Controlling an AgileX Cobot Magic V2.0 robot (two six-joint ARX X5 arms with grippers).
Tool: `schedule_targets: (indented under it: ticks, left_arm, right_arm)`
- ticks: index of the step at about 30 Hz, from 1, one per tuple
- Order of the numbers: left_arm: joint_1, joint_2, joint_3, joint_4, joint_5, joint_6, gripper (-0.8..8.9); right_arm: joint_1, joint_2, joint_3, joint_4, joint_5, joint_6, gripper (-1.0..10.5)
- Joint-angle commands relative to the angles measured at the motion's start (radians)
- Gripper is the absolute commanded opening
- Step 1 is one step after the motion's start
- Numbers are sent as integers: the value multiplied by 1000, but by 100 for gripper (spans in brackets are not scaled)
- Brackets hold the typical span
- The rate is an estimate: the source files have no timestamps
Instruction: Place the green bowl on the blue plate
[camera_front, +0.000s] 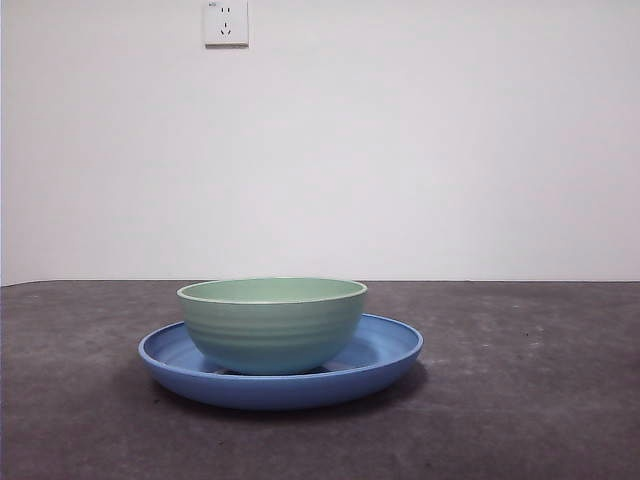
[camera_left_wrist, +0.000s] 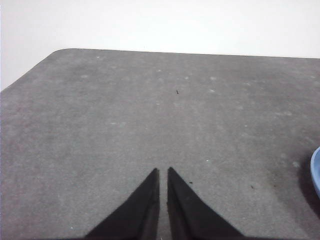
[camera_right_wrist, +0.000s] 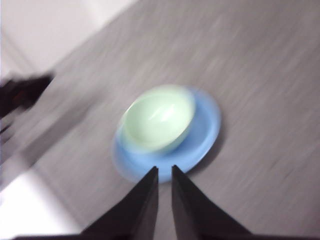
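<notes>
The green bowl (camera_front: 272, 325) stands upright inside the blue plate (camera_front: 392, 352) on the dark grey table, left of centre in the front view, with no arm near it there. The right wrist view is blurred. It shows the green bowl (camera_right_wrist: 160, 117) resting in the blue plate (camera_right_wrist: 206, 134), and my right gripper (camera_right_wrist: 164, 171) is shut and empty, held well above them. My left gripper (camera_left_wrist: 163, 172) is shut and empty over bare table, and only a sliver of the blue plate (camera_left_wrist: 317, 172) shows at that picture's edge.
A white wall with a socket (camera_front: 226, 22) rises behind the table. The table's rounded far corner (camera_left_wrist: 62, 51) shows in the left wrist view. In the right wrist view a dark blurred shape (camera_right_wrist: 22, 92), probably the other arm, sits off to one side of the plate.
</notes>
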Motion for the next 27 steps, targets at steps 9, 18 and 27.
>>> schedule_targets:
  ticks: [9,18,27]
  left_arm:
    - [0,-1,-21,-6,-5,12,25]
    - [0,-1,-21,-6,-5,12,25]
    - [0,-1,-20,-6,-5,12,25]
  right_arm:
    - [-315,-330,-527,639,108,-110,41]
    - [-358,-425,-727,640,312,-120,41]
    - [-358,-430,-732,577,422,-145,41]
